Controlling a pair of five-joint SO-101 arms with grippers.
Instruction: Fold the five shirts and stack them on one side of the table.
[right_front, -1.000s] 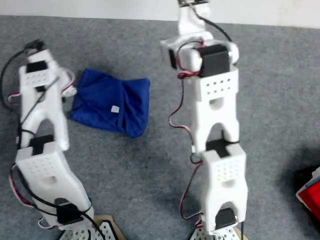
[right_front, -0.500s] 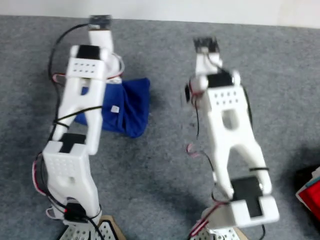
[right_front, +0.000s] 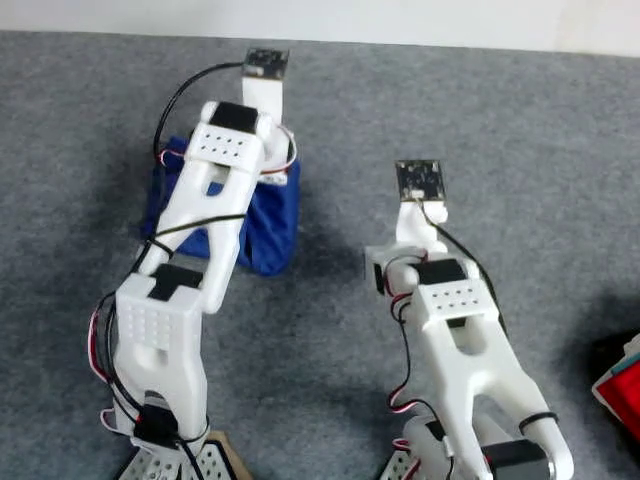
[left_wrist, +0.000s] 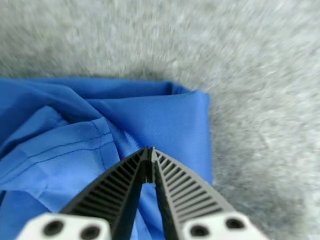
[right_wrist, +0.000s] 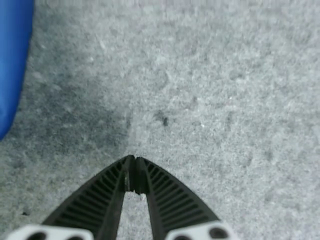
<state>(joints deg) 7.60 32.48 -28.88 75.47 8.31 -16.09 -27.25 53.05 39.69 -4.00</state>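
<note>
Blue folded fabric shirt (right_front: 272, 225) lies at the grey table (right_front: 520, 120)'s left; our left gripper (left_wrist: 150, 154) has swung over it, our right gripper (right_wrist: 134, 162) pulled back, both clenched empty; we judge this fold done.

left arm (right_front: 215, 190) over blue shirt (right_front: 275, 218), grey table (right_front: 560, 150)

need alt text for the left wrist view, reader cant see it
The left gripper, shut, is poised over a rumpled blue shirt lying on the grey table. The shirt shows creases and a stitched seam, and its folded corner ends just past the gripper's tip, with bare grey surface beyond.
</note>
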